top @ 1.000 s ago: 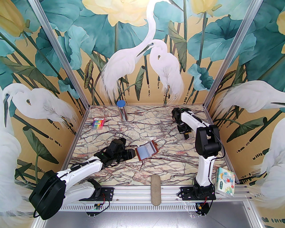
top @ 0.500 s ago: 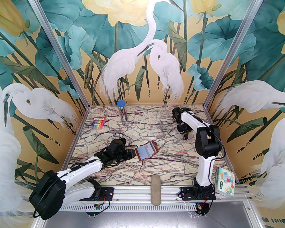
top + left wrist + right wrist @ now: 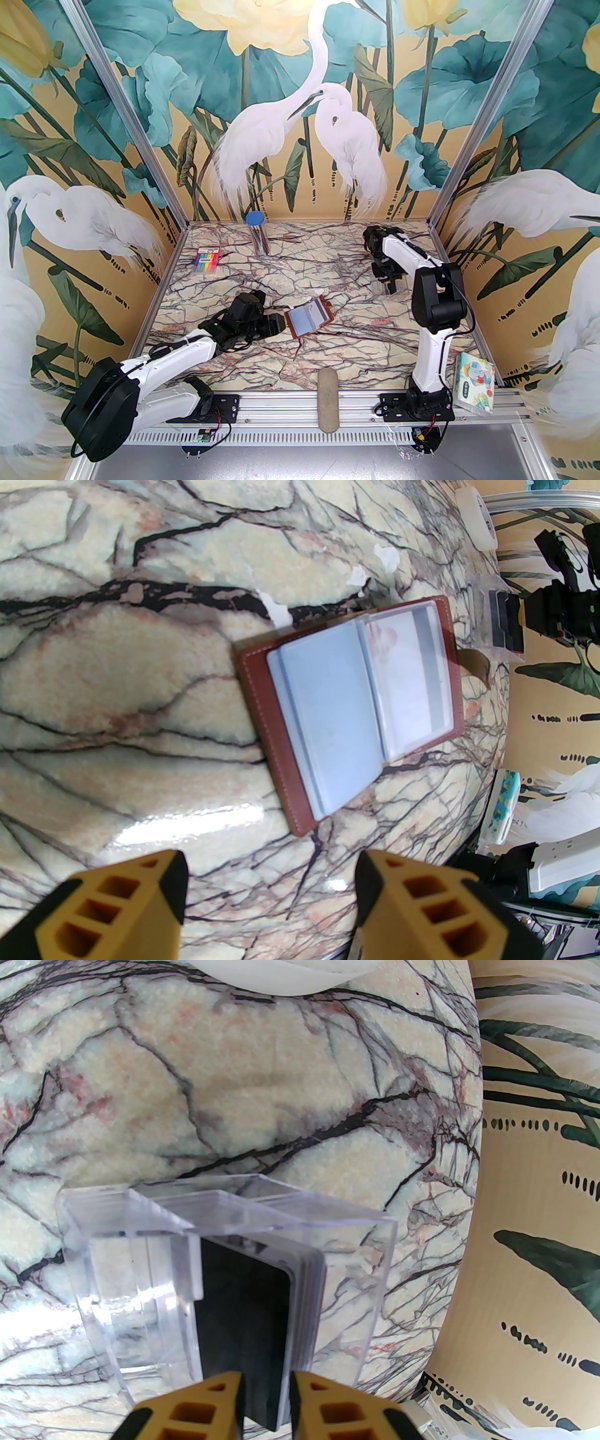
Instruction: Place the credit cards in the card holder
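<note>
On the tabletop (image 3: 356,356), the biggest risk I judge is the holder (image 3: 309,318) sliding. It lies loose at mid-frame of the top view, and the left fingers (image 3: 140,892) are spread wide and empty just short of its near edge, so a card pushed into it could shove it away. Next, the clear case (image 3: 140,1222) at the right of the top view looks light and unanchored, so pulling a card out could tip it or lift it along. The cards (image 3: 243,1325) are stacked loosely in it, and the right fingers (image 3: 211,1405) bracket the dark front one. Whether they pinch it or merely flank it I cannot tell, and they could drag out two cards or let a slick one twist. The holder lies open and flat with its sleeves (image 3: 328,714) facing up. Its long axis runs from lower left to upper right of the top frame, with the tab (image 3: 473,663) at the right end. The cards stand on edge in the case, their free ends toward the right fingers.
</note>
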You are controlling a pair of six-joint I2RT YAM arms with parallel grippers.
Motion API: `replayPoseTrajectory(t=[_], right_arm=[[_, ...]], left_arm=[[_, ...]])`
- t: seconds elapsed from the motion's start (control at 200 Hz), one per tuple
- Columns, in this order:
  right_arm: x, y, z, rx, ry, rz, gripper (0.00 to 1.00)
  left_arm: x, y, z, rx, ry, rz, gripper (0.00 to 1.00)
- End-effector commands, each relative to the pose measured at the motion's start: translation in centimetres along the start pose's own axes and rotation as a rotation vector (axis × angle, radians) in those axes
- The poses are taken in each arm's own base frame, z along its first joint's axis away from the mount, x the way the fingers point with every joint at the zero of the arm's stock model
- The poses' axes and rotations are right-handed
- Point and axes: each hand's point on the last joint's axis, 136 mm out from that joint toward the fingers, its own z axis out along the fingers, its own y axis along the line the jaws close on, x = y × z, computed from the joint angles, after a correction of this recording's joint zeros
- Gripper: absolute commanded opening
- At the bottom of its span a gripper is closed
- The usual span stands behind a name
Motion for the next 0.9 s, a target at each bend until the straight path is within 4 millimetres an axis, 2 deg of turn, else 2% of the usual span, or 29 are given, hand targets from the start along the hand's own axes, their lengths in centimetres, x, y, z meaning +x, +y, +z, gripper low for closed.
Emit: replayPoseTrajectory(t=[0.0, 0.57, 0.755, 0.895], right_arm=[[0.0, 0.1, 0.0, -0.012, -0.004, 0.012, 0.25], [0.2, 0.8, 0.4, -0.041, 0.011, 0.005, 0.25], [-0.1, -0.5, -0.2, 0.011, -0.017, 0.018, 0.25], [-0.1, -0.7, -0.2, 0.022, -0.018, 0.019, 0.26]], left_arm=[[-0.1, -0.4, 0.1, 0.023, 0.008, -0.009, 0.64], [0.0, -0.1, 0.2, 0.016, 0.008, -0.011, 0.64], [0.1, -0.2, 0.1, 0.019, 0.008, -0.012, 0.64], [0.1, -0.1, 0.2, 0.019, 0.009, -0.013, 0.64]])
